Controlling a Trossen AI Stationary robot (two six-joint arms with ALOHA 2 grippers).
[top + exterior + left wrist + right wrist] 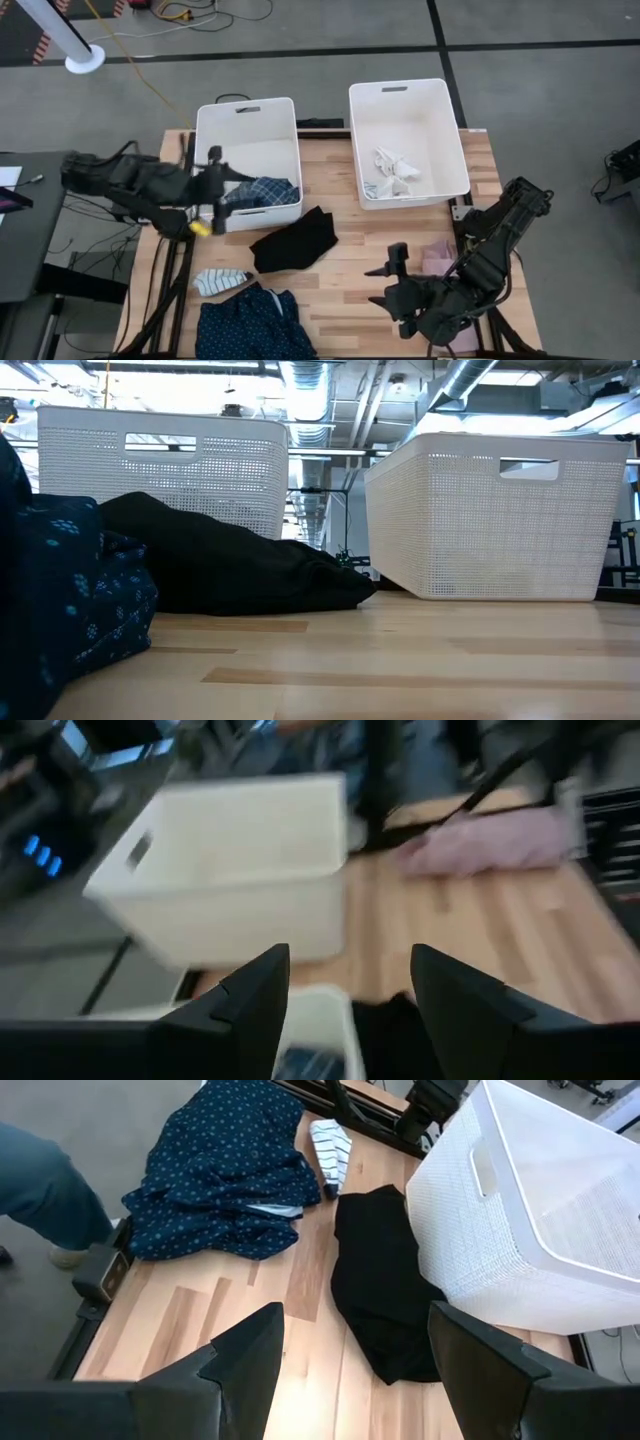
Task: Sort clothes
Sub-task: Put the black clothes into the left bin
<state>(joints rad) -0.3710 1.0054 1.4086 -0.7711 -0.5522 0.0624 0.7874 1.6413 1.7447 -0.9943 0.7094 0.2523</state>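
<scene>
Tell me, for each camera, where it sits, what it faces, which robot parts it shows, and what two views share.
High: overhead, facing down on the table; both arms, left gripper at the left bin, right gripper low.
Low: tabletop height, facing the bins; no robot parts.
Left wrist: faces the right bin and pink garment; own open jaws.
Right wrist: faces the navy garment; own open jaws.
Shared: black garment in high and right wrist.
</scene>
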